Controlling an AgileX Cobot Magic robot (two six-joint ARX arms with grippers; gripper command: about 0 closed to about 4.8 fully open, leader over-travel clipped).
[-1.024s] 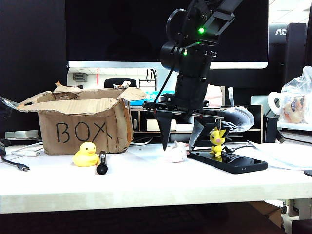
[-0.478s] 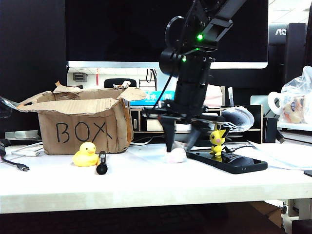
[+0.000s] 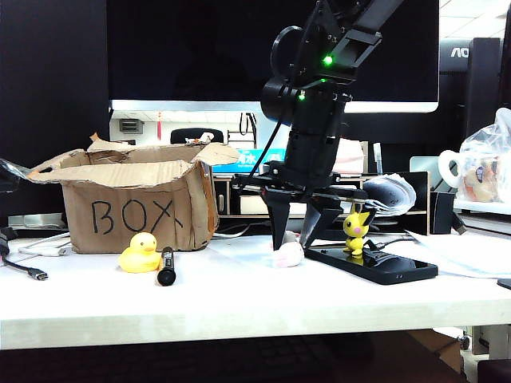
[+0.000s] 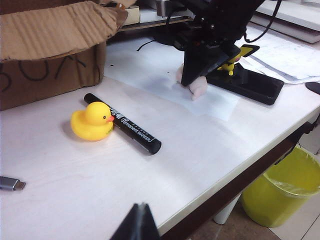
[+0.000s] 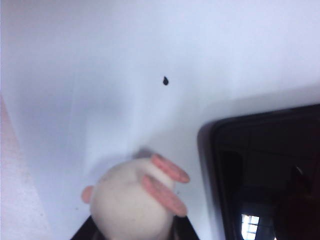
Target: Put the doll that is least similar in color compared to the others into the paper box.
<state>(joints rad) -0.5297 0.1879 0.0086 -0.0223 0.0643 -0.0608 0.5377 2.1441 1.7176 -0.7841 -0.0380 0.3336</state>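
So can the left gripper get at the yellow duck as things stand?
Probably yes: the left gripper hangs over bare table short of the yellow duck, with nothing between them; only the black marker lies against the duck's far side.

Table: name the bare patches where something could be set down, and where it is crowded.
Bare: the front strip of the table, and the stretch between the marker and the doll. Crowded: the right pincer closed around the doll beside the black slab carrying the yellow figure; duck and marker before the paper box. The left pincer hangs at the front edge.
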